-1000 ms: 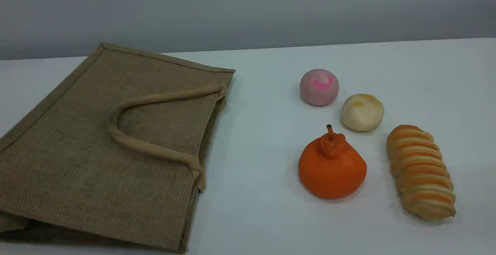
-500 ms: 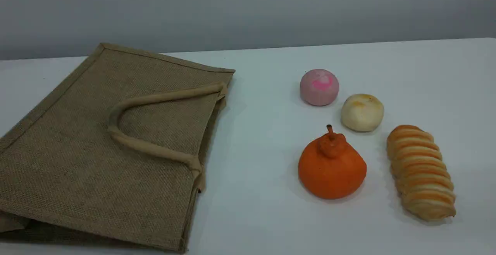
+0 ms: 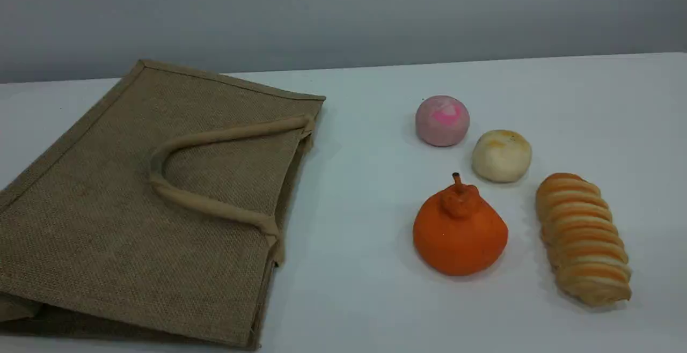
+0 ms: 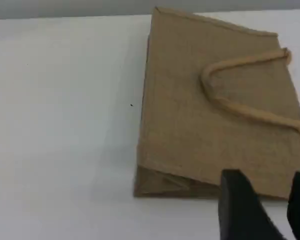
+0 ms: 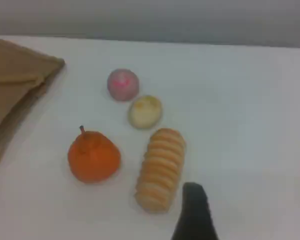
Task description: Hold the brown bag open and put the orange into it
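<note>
The brown bag [image 3: 145, 203] lies flat on the left of the white table, its mouth facing right and a beige handle [image 3: 209, 205] folded across its top side. The orange [image 3: 459, 232] sits upright to the right of the bag, stem up. Neither arm shows in the scene view. In the left wrist view, my left gripper [image 4: 267, 180] hovers over the bag's [image 4: 215, 105] near edge, open and empty. In the right wrist view only one dark fingertip [image 5: 194, 205] shows, set apart from the orange [image 5: 93, 156], with nothing held and the jaws standing wide.
A striped bread loaf [image 3: 584, 237] lies just right of the orange. A pale bun [image 3: 501, 155] and a pink ball [image 3: 442, 120] sit behind it. A bare strip of table [image 3: 349, 208] separates bag and foods.
</note>
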Robot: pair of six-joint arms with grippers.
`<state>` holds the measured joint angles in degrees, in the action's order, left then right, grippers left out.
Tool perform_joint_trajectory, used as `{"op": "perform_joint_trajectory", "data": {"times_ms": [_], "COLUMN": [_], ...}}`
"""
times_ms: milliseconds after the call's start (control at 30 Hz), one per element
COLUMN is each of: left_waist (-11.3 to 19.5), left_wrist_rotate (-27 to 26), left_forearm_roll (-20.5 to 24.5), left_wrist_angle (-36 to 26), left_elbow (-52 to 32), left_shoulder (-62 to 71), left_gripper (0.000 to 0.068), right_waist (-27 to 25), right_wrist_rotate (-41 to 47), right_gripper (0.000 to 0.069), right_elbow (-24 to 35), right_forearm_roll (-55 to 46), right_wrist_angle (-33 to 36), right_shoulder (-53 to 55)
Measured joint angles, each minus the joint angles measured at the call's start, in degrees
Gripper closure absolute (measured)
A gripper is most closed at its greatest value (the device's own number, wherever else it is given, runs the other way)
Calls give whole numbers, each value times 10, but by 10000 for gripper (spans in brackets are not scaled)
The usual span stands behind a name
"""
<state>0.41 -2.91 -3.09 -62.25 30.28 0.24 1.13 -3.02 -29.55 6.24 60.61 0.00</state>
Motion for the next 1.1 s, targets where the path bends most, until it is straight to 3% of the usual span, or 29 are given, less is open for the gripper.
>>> {"op": "perform_joint_trajectory", "data": {"times_ms": [267, 533, 767, 867, 1100], "left_waist": [0, 0, 0, 0, 0], "left_wrist_rotate": [18, 20, 9, -11, -15], "left_forearm_roll": [0, -2, -2, -2, -2], "left_wrist_angle": [42, 127, 164, 171, 243], "left_elbow": [65, 113, 116, 116, 116], "left_shoulder": [76, 229, 375, 430, 530], "left_gripper": [441, 441, 435, 396, 229], "right_waist": [0, 0, 0, 0, 0], "right_wrist_rotate": [-23, -23, -26, -26, -38], "right_gripper": [246, 246, 246, 244, 182], "right_elbow": [-54, -80, -80, -80, -80], "right_forearm_roll": [-1, 0, 13, 16, 21], "right_wrist_angle": [-51, -164, -263, -297, -341], "right_shoulder": [62, 204, 339, 394, 510]}}
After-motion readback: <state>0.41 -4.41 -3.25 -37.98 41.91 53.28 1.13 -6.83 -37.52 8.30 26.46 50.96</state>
